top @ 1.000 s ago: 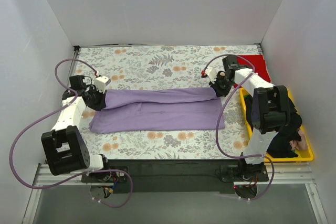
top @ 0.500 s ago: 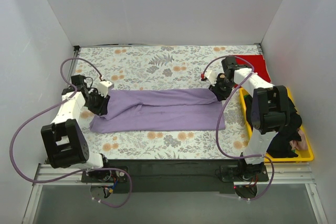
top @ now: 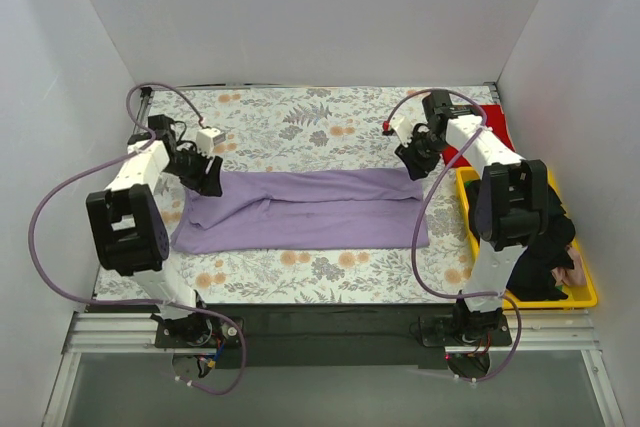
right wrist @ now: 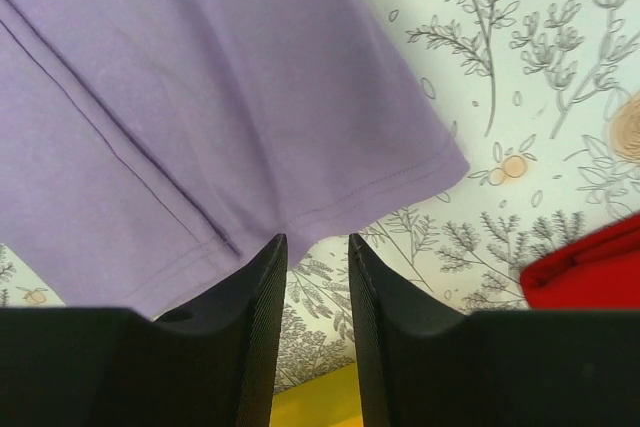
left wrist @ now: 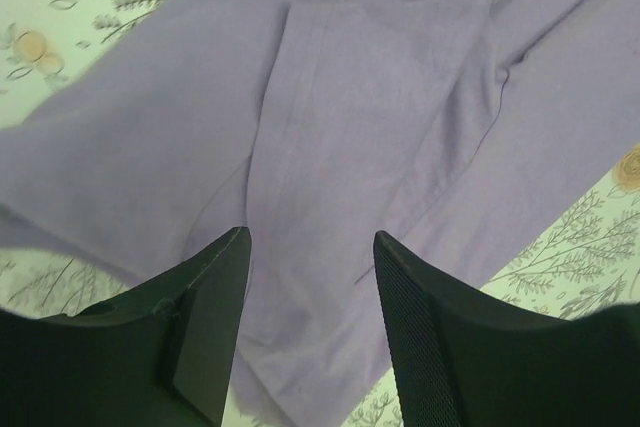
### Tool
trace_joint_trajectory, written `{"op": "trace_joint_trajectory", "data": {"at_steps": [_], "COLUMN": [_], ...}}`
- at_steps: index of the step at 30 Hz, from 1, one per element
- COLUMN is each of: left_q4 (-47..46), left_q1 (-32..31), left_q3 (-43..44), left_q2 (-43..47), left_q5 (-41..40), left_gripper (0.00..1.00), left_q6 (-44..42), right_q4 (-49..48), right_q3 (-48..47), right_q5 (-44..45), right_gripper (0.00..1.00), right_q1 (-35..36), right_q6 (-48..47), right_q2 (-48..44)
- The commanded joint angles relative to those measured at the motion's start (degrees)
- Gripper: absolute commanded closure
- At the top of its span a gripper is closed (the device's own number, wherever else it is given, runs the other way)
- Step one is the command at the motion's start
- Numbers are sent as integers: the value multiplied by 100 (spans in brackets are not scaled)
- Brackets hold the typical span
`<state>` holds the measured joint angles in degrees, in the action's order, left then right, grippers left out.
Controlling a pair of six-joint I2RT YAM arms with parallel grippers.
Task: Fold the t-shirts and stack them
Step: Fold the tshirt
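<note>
Top external: left fingers (top: 211,180), right fingers (top: 414,162) have released the lavender t-shirt (top: 320,210).

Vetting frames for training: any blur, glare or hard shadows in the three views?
Top external: even light, soft shadows, sharp, no glare. Left wrist: lavender t-shirt slightly soft, left fingers dark, little detail. Right wrist: hem stitching crisp, right fingers near-black, no glare.

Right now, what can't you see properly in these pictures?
- Red t-shirt: top view, right arm covers part; right wrist view, edge cuts it off.
- Dark bundle in the yellow tray: top view, right arm hides part; unidentifiable.
- Lavender t-shirt: both wrist views, edges crop it.
</note>
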<state>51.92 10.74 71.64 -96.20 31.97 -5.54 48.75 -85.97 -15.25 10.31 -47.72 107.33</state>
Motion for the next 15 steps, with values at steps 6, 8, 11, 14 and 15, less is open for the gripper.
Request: {"op": "trace_joint_trajectory", "data": {"at_steps": [6, 8, 11, 14, 15], "left_q4": [-279, -314, -349, -349, -349], "left_q1": [-485, -564, -678, -705, -714], "left_q3": [553, 606, 641, 554, 510], "left_q2": [-882, -1083, -1199, -1085, -1024], "left_q5": [179, 56, -41, 73, 90], "left_gripper": [46, 41, 34, 42, 44], "left_q6": [764, 870, 897, 862, 844], "right_q4": [328, 337, 337, 346, 346], "right_q3": [-235, -209, -200, -183, -174], "right_q5": [-198, -198, -198, -154, -163], "right_gripper": [64, 64, 64, 64, 64], "right_q1": [86, 86, 77, 77, 77], "right_q6": [272, 264, 264, 246, 237], "right_q2": [236, 245, 245, 218, 218]}}
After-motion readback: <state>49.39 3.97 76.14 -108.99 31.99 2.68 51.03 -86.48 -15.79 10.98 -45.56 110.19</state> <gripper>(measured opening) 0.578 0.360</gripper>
